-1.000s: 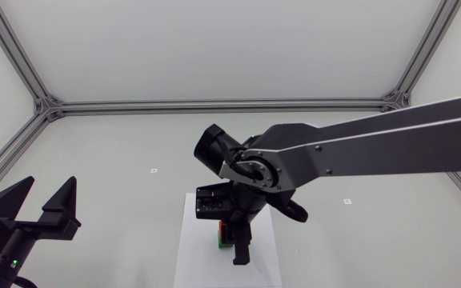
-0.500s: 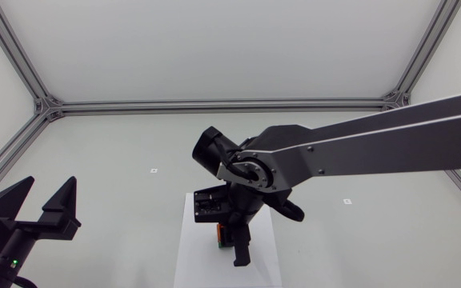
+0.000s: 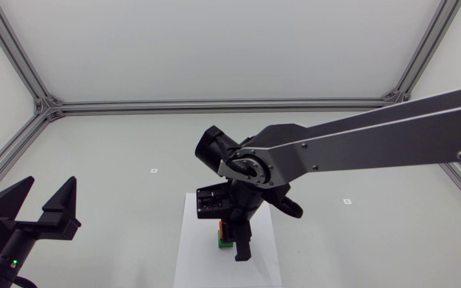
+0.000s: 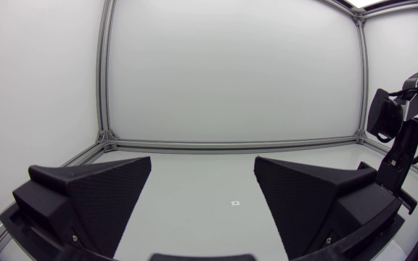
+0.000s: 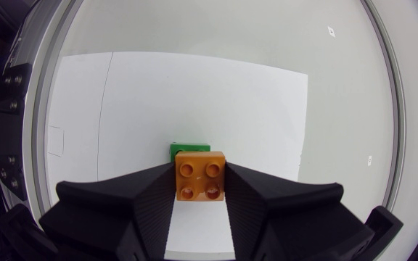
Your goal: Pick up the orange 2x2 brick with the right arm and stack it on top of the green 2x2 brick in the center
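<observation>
My right gripper (image 5: 200,183) is shut on the orange 2x2 brick (image 5: 200,176), studs up, one finger against each side. Just ahead of and below it, a strip of the green 2x2 brick (image 5: 189,148) shows on the white sheet (image 5: 158,94); whether the two bricks touch I cannot tell. In the head view the right gripper (image 3: 235,238) points down over the sheet (image 3: 194,256), with slivers of orange brick (image 3: 222,231) and green brick (image 3: 224,246) beside its fingers. My left gripper (image 3: 40,206) stands open at the left edge, far from the bricks, nothing between its fingers (image 4: 318,196).
The aluminium frame (image 3: 214,105) runs along the table's back and sides. Small markers (image 3: 154,170) dot the table surface left and right of the sheet.
The right arm has shifted slightly, moving the gripper and orange brick a little toward the back and right over the green brick. The left arm has not moved.
</observation>
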Robot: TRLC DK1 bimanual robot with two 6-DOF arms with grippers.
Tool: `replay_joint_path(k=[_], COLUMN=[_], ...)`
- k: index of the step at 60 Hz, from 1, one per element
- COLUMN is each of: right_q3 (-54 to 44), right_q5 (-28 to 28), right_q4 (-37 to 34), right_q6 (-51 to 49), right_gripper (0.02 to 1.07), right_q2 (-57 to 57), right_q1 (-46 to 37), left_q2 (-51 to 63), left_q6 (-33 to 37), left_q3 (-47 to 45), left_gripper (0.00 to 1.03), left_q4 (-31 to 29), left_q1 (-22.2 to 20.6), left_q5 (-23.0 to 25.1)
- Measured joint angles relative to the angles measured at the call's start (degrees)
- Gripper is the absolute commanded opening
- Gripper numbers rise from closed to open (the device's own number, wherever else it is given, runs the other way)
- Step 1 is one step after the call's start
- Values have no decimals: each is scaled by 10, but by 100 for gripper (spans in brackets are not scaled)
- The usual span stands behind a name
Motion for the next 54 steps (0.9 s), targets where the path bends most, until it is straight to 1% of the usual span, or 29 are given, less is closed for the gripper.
replay_joint_path(k=[54], right_q3=[0], right_q5=[0], right_q4=[-11], right_q6=[-2], right_gripper=[31], right_q2=[2], right_q1=[15], left_q2=[0], left_q6=[0], left_q3=[0], left_gripper=[99], left_q4=[0], left_q1=[0], left_q5=[0])
